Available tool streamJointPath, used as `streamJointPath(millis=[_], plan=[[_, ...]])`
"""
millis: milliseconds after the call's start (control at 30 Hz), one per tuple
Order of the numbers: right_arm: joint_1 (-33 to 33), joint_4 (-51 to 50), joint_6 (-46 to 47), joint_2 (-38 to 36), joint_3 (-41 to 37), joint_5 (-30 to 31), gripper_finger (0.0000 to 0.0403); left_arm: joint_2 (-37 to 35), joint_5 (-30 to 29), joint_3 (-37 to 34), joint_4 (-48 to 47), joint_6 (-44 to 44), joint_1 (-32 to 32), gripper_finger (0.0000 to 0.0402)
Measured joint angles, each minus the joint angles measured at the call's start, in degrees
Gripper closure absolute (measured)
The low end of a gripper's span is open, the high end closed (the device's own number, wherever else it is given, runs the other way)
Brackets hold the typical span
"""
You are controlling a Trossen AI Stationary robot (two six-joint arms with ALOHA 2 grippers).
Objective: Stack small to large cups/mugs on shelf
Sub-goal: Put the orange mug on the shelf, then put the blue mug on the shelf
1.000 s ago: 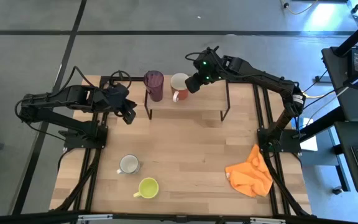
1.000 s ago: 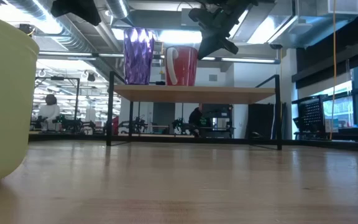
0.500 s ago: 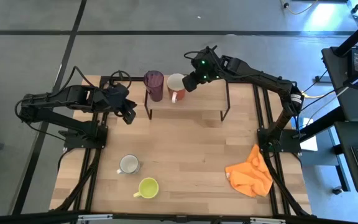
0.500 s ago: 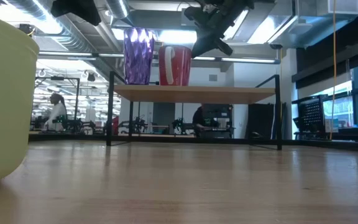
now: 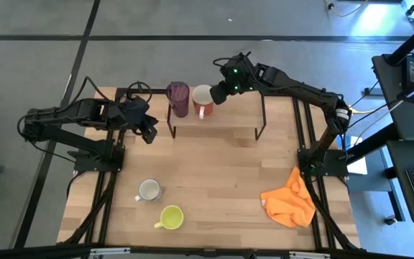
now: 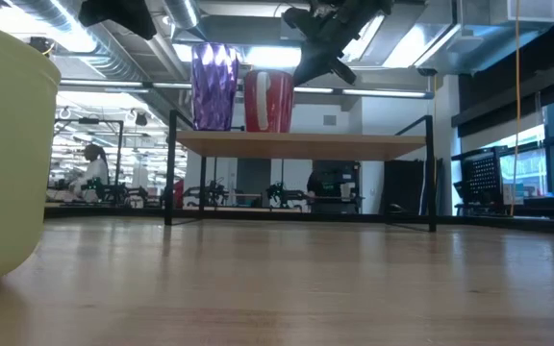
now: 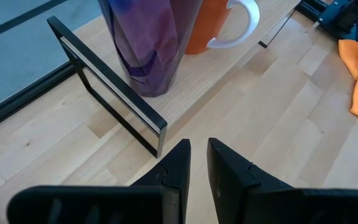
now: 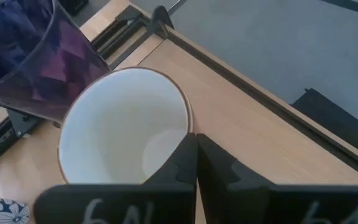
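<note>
The dark purple tumbler [image 5: 178,97] and the reddish-brown mug [image 5: 204,99] stand upright side by side at the left end of the wooden shelf [image 5: 228,119]. The mug's handle [image 5: 201,111] points toward the near edge. My right gripper [image 5: 220,92] is shut, at the right side of the mug's rim. My left gripper [image 5: 149,135] hangs left of the shelf, empty, with a narrow gap between its fingers [image 7: 199,149]. The small patterned mug [image 5: 149,190] and the yellow-green mug [image 5: 171,216] stand on the tabletop near the front left. My right gripper's shut fingertips [image 8: 188,146] are at the right side of the mug's rim [image 8: 188,121]. They slant down from the table's right and from above [image 6: 308,67]. The mug stands upright on the shelf board. The wall is not between the tips.
An orange cloth [image 5: 290,201] lies on the tabletop at the front right. The shelf board to the right of the mug [image 6: 373,144] is bare. The shelf's black legs [image 7: 114,102] stand just ahead of my left gripper.
My right gripper has moved a little toward the table's left. The reddish-brown mug has slid left along the shelf, still upright, and now stands close beside the purple tumbler.
</note>
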Motion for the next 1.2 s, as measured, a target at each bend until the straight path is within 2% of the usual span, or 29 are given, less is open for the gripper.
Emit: streamJointPath(millis=[200, 367, 600, 933, 1033, 1200], plan=[[0.0, -3.2, -0.5, 0.0, 0.0, 3.6, 0.0398, 0.0, 0.0, 0.0, -0.3, 0.0, 0.0, 0.0353], [0.0, -6.7, -2.2, 0.0, 0.6, 3.7, 0.0395, 0.0, 0.1, 0.0, -3.1, -0.1, -0.2, 0.0353], [2.6, -15.7, -3.6, -0.1, 6.1, -2.0, 0.0369, 0.0, 2.7, 0.0, -3.0, 0.1, -4.4, 0.0353], [12.9, -40.5, -1.4, -0.3, 17.0, -2.0, 0.0359, 0.1, 3.1, -0.8, -1.9, -1.1, -16.2, 0.0353], [17.0, -43.1, 1.1, -0.4, 18.0, -1.6, 0.0359, 0.2, 3.3, -2.7, -2.0, -3.3, -19.9, 0.0353], [23.5, -44.7, 4.3, -0.3, 17.9, -0.7, 0.0359, 0.2, 9.0, -7.4, -2.2, -8.6, -25.6, 0.0353]])
